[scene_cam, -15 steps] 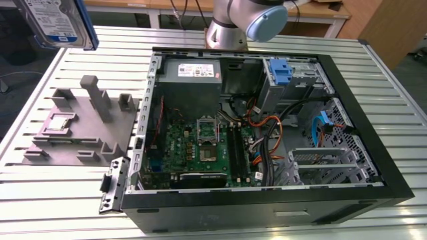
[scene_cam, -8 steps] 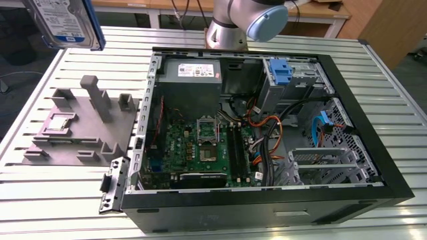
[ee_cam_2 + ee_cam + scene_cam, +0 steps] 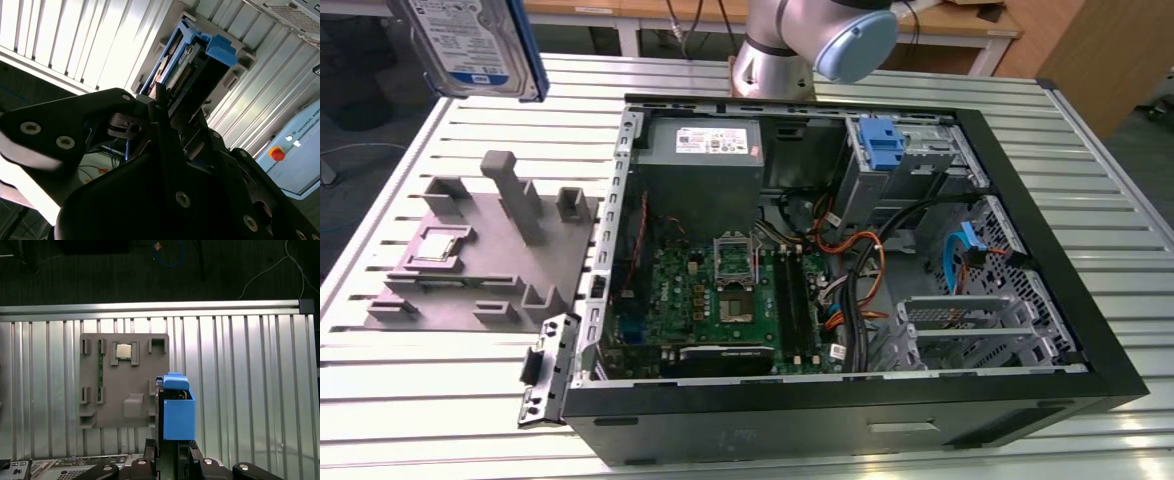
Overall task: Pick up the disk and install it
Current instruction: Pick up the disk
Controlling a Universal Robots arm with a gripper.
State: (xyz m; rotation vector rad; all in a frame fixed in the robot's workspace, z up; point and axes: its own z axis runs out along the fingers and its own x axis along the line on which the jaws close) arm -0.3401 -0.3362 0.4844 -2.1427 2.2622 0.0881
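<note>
Black end effector (image 3: 177, 107) parts crowd the front of both wrist views, with its fingers clamped on the two flat faces of the disk (image 3: 172, 72), so it is gripping the disk. Seen in the second wrist view, the disk sticks out edge-on from between the fingers, its blue bracket (image 3: 220, 47) at the far end and the ribbed desk (image 3: 75, 45) behind it. A pale box with a red button (image 3: 278, 154) stands off to one side of that picture

Looking down in the first wrist view, the disk hangs in the air above the desk, and its blue bracket overlaps one edge of a grey fixture (image 3: 125, 385). That fixture lies flat on the desk and carries a square chip (image 3: 124, 351) in one of its pockets

From the exterior view, the disk appears in the top corner on the exterior view's left, raised well above the desk, label side facing the camera. It is well apart from the open case (image 3: 1047, 230), which lies on its side to the exterior view's right of the fixture. Inside the case are a green motherboard (image 3: 720, 300), a grey power supply (image 3: 704, 150) with a white label, orange cables (image 3: 854, 250), a second blue bracket (image 3: 883, 145) in a bay near the far wall, and a metal drive cage (image 3: 974, 325) near the front. Behind the case, the arm (image 3: 814, 40) rises from its base
</note>
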